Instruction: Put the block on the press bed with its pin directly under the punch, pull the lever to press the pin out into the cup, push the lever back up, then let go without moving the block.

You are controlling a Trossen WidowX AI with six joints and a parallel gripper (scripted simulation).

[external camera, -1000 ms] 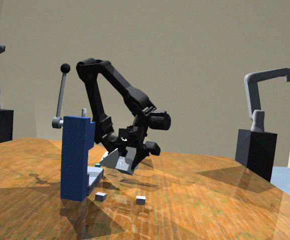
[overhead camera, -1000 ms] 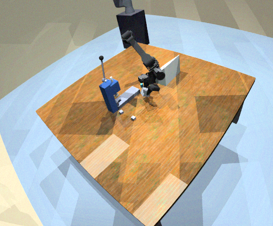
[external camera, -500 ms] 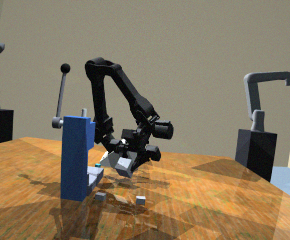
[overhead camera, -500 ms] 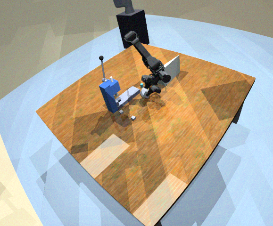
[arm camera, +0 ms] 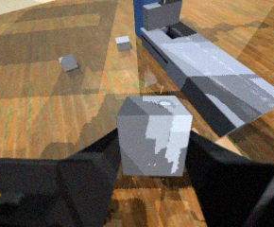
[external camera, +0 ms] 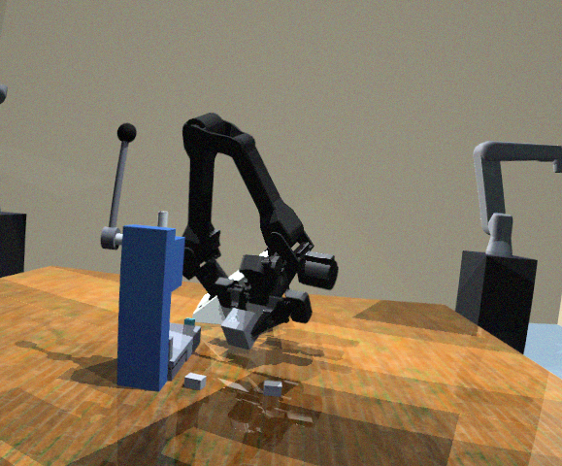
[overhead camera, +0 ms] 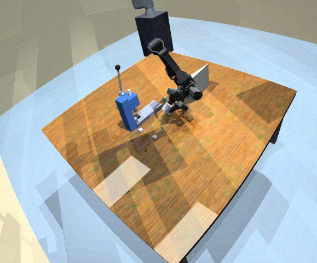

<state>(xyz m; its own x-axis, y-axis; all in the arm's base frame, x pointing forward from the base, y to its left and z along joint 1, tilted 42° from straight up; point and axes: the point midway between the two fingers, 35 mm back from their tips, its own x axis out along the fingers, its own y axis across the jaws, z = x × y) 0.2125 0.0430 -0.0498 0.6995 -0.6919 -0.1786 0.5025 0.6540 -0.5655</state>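
- The hand [overhead camera: 168,108] [external camera: 243,320] [arm camera: 150,130] is closed on the grey block [overhead camera: 167,109] [external camera: 238,328] [arm camera: 148,148], one finger on each side.
- The block is up in the air over the tabletop [overhead camera: 223,127] [external camera: 396,350] [arm camera: 14,123], tipped, to the right of the press bed [overhead camera: 148,112] [external camera: 182,341] [arm camera: 213,61]. It is not on the bed yet.
- The step now looks like taking the block left to the blue press [overhead camera: 126,113] [external camera: 143,306] [arm camera: 138,19]. Lift it a bit first, so it does not bump the end of the bed.
- Turn the block until its bottom is flat with the bed. If it goes down tipped, one edge could hit first and twist it in the fingers.
- The round mark [arm camera: 165,103] on top is likely the pin. Line that spot up with the punch, which is hard to see here, not just the middle of the block.
- Go in slowly and keep the fingers away from the blue post. Set the block down softly, then open evenly so it does not slide.
- The lever [overhead camera: 120,80] [external camera: 118,185] stands up, which should leave room to slip the block in. Leave it alone until the block sits right.
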